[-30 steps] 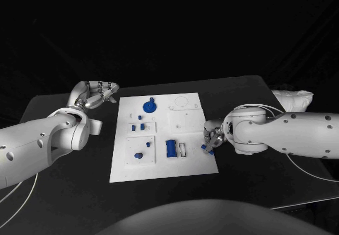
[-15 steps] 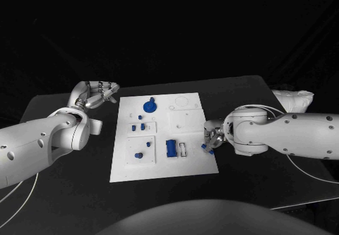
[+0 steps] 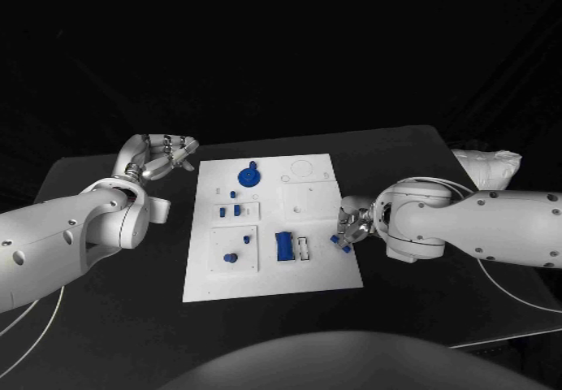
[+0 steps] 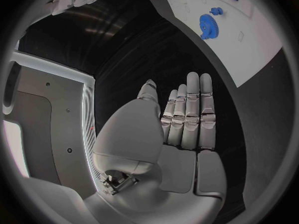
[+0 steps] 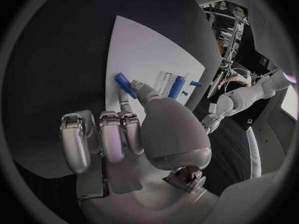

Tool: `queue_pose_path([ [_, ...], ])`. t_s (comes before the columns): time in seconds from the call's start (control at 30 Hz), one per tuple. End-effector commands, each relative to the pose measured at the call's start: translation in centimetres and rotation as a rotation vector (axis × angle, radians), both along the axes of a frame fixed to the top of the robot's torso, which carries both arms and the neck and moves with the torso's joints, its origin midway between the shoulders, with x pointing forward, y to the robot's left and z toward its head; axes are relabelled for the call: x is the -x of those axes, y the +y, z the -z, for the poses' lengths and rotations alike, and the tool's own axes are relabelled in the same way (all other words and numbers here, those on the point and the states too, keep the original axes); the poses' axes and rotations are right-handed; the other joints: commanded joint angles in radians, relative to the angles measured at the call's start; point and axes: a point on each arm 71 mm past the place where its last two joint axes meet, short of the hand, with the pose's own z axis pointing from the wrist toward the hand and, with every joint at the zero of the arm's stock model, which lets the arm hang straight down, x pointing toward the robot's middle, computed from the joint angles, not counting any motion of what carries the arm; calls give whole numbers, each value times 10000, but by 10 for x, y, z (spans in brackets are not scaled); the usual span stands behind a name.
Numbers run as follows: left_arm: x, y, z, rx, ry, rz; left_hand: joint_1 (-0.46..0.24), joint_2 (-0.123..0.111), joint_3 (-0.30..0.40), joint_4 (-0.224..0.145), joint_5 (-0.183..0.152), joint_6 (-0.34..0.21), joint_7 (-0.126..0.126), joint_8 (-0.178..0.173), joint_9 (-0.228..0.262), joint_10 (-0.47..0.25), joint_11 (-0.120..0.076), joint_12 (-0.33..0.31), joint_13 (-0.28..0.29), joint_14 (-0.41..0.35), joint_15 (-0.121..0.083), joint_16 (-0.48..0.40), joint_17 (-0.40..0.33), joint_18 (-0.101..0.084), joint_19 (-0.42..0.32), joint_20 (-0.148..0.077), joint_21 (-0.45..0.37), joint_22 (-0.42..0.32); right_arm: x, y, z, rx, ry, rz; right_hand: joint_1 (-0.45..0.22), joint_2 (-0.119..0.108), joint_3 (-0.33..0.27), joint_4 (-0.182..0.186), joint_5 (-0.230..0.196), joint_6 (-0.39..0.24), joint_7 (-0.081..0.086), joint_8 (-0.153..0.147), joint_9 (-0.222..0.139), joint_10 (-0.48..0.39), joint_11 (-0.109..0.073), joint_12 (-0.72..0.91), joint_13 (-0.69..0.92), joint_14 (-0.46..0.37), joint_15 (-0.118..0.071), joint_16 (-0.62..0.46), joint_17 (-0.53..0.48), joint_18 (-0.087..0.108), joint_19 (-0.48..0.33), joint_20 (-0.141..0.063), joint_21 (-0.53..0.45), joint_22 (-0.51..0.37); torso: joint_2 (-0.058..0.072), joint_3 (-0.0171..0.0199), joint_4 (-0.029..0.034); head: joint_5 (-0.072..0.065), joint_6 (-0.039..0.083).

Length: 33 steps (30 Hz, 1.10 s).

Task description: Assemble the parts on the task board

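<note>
My right hand (image 3: 350, 227) sat at the task board's (image 3: 316, 276) right edge, its thumb and a finger holding a small blue cylindrical part (image 5: 125, 85), the other fingers curled in beside it. Farther off, my left hand (image 3: 164, 154) hovered over the black table (image 3: 105, 325) just beyond the board's far left corner, fingers straight, close together and holding nothing, near the blue gear (image 3: 248, 175).

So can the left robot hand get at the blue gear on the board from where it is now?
Probably yes: the left robot hand hangs open beside the board, and nothing lies between it and the blue gear.
</note>
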Motion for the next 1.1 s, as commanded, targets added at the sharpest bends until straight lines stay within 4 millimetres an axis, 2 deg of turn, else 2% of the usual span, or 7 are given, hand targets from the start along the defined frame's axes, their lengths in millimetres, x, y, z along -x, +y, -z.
queue_pose_path([
  [0.03, 0, -2, -1, 34, -23, 176, 1, 77, -63, -11, 29, -17, -21, 28, 11, -55, 28, 13, 13, 0, 64, -65, -16, 118, 78, -20, -35, -10, 2, -2, 3, -596, 146, 742, -30, -111, 567, -505, 42, 235, -179, -71, -2768, 1048, -93, 28, 2621, 1059, -93, 41, 2635, -68, 1047, -41, 45, 2634, -7, -5, -3, 11, 2],
  [1.1, 0, -2, -1, 32, -10, 178, 1, 77, -63, -11, 29, -17, -21, 28, 11, -55, 28, 13, 13, 0, 64, -65, -16, 118, 78, -20, -35, -10, -2, 4, -6, -3676, 1518, 2798, -101, -184, 609, -542, 23, 461, -157, -161, -2923, 1048, -85, 28, 2621, 1059, -88, 41, 2635, -68, 1047, -58, 45, 2634, -4, -3, 5, 35, 2],
])
